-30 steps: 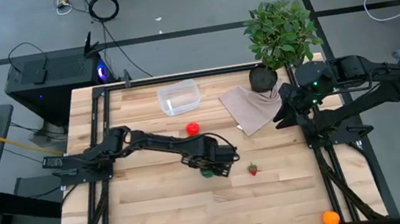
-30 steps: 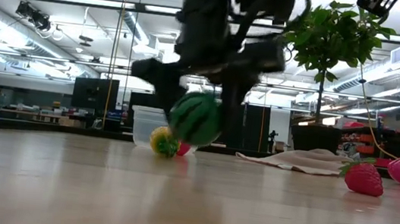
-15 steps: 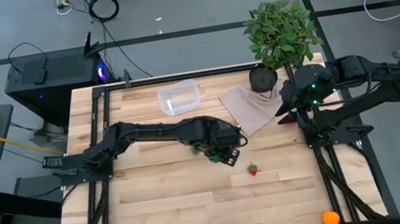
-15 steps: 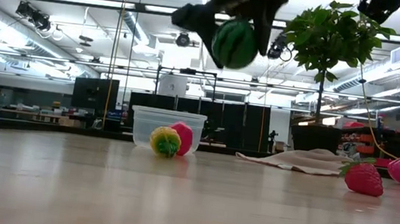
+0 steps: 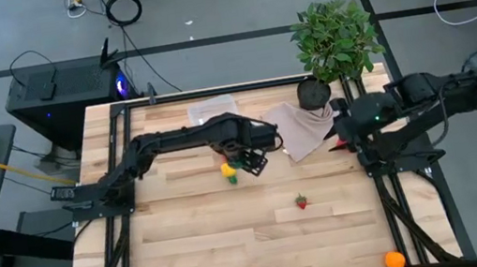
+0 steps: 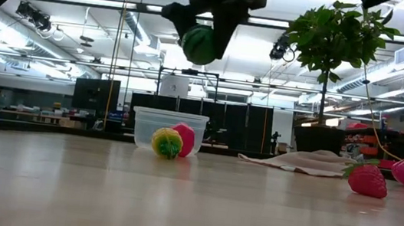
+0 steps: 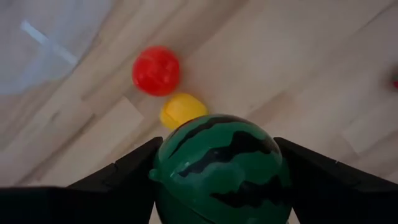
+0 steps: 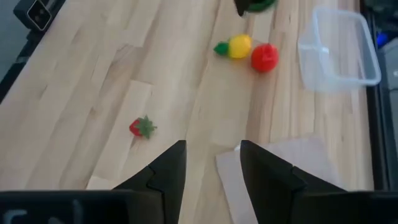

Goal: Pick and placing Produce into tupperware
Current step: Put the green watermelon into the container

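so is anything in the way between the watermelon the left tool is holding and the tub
Nothing visible blocks it. The left tool holds the watermelon well above the table, and the tub sits open-topped. The red ball and yellow piece lie on the wood beside the tub, below the carry height.
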You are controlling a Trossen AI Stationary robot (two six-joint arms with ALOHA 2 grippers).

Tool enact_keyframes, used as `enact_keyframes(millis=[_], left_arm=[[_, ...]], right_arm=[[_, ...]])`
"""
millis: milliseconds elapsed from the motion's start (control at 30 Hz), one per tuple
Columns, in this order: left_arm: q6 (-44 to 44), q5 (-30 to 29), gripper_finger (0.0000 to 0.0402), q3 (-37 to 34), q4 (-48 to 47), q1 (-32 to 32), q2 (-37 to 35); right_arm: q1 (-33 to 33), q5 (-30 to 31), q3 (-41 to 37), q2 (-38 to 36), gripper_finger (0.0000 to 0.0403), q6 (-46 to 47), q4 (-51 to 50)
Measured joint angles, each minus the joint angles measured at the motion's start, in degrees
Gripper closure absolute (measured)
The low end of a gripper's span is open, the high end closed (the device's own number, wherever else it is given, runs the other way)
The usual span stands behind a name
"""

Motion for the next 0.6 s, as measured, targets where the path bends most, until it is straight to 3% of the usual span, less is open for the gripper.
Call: enact_keyframes(millis=[433,600], left_arm=[[7.35,-2.49,0.0107,0.00,-0.12,8.98,-0.95],[8.65,-3.34,0.0110,0.00,-0.09,13.17,-4.09]], right_arm=[[6.77,4.90,0.00,2.81,0.0247,5.81,0.65],[9.89,9.84,0.00,3.39,0.0247,6.16,1.35]])
